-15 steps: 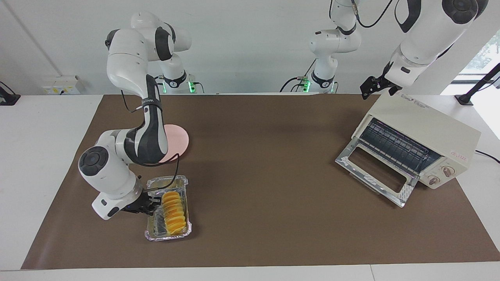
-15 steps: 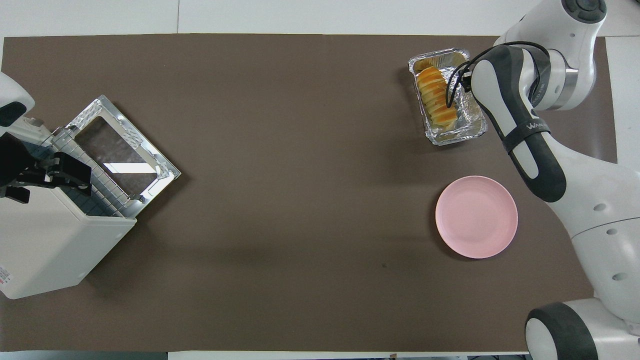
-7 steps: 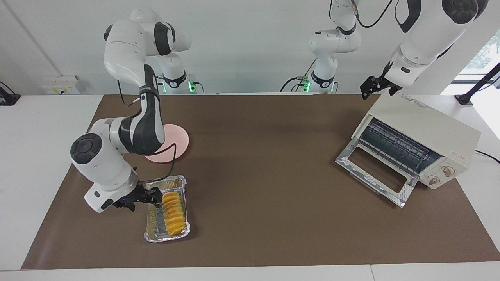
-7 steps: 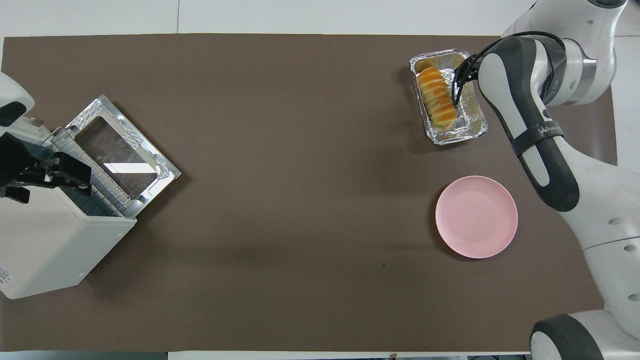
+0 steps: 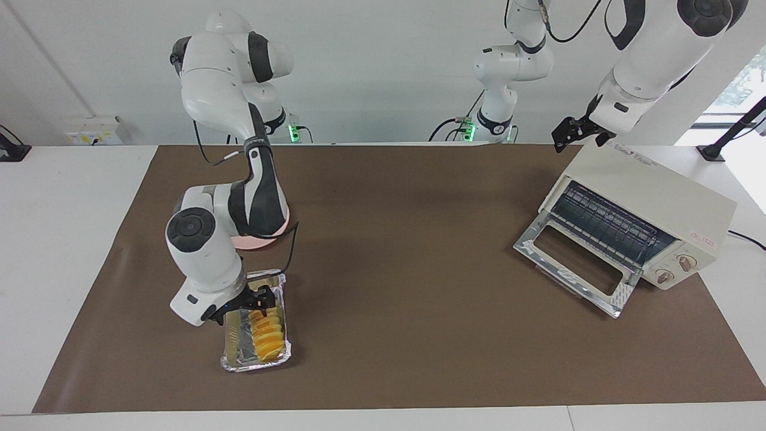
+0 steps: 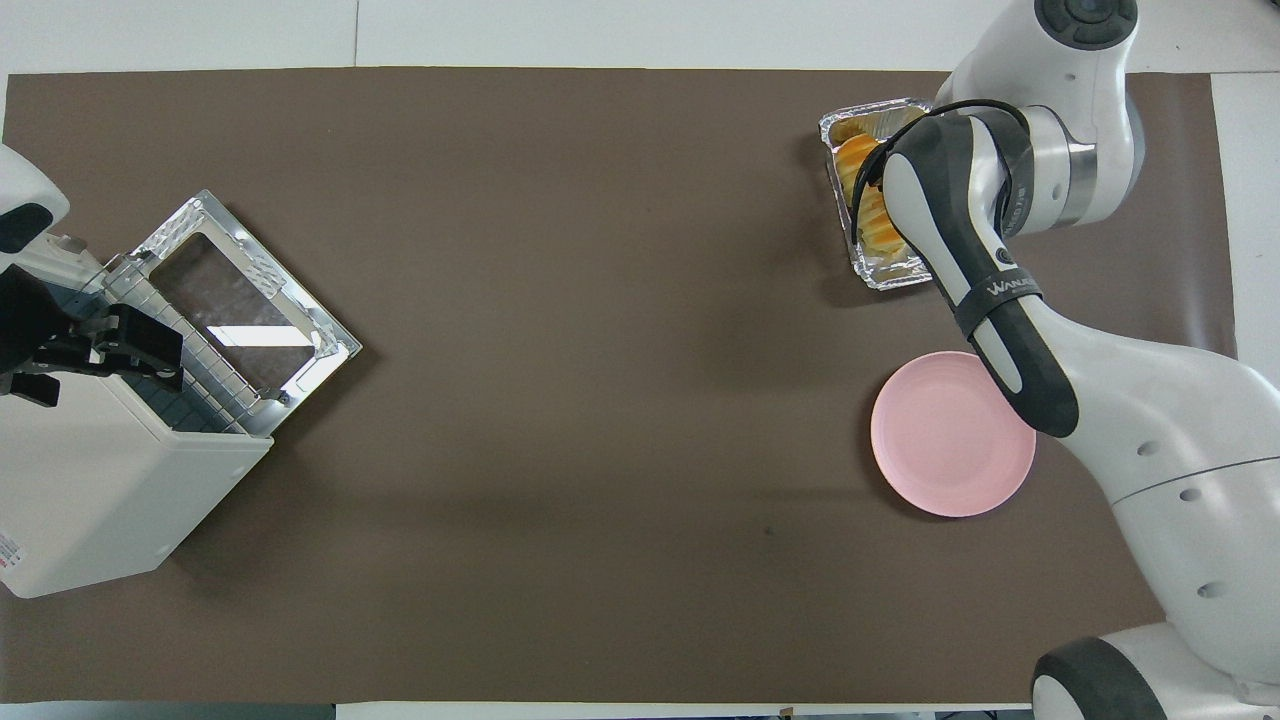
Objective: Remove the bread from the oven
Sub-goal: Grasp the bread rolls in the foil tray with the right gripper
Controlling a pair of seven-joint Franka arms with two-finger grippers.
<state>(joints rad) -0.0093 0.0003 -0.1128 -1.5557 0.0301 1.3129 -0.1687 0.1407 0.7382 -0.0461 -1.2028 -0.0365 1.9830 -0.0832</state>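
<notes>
The bread [image 5: 267, 336] lies in a crinkled foil tray [image 5: 234, 358] on the brown mat, toward the right arm's end of the table. My right gripper [image 5: 261, 299] hangs low over the tray, at the side of the bread's middle. In the overhead view the right arm covers part of the bread [image 6: 857, 160] and the tray [image 6: 888, 275]. The oven [image 5: 649, 194] stands toward the left arm's end, its door [image 5: 574, 263] dropped open and its wire rack [image 5: 604, 222] bare. My left gripper [image 5: 567, 135] waits, open and empty, over the oven's top [image 6: 100, 345].
A round pink plate [image 6: 950, 435] lies on the mat nearer to the robots than the tray, partly covered by the right arm [image 5: 263, 236]. The brown mat [image 5: 395, 239] covers the middle of the table. A cable [image 5: 745, 238] runs off the oven.
My right gripper opened and shifted a little over the tray, and the right arm's elbow moved toward the table's middle. The tray, the bread and the left arm have not moved.
</notes>
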